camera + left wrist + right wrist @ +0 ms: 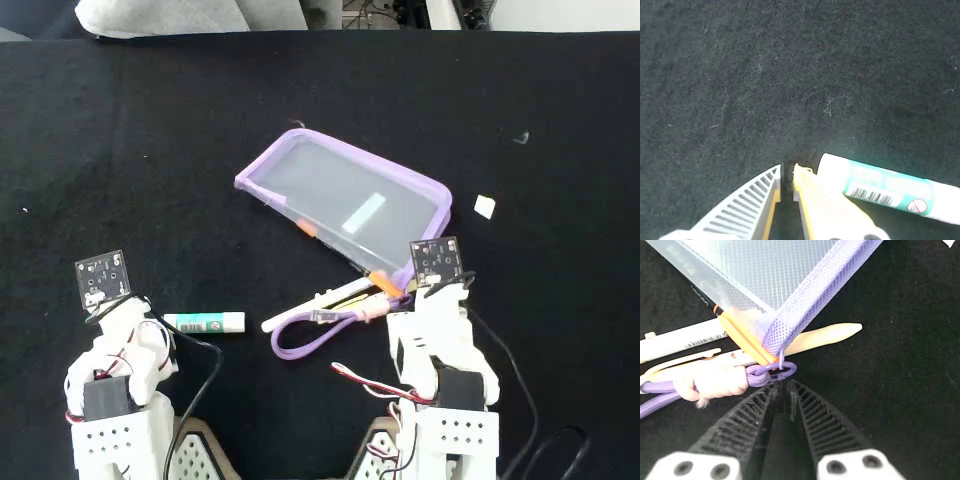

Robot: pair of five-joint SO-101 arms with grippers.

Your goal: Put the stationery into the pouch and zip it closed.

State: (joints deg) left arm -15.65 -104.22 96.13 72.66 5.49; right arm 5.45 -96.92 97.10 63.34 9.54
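A clear pouch with purple trim lies slanted in the middle of the table. At its near corner a white pen and a cream pen stick out by the orange zipper line. A purple cord loop trails from that corner. A glue stick with a green label lies near the left arm. My left gripper is shut, its tips just beside the glue stick. My right gripper is shut with nothing in it, its tips just short of the purple zipper ring.
A small white eraser-like piece lies on the black cloth past the pouch's right end. Both arm bases stand at the near edge. Grey fabric shows beyond the table's far edge.
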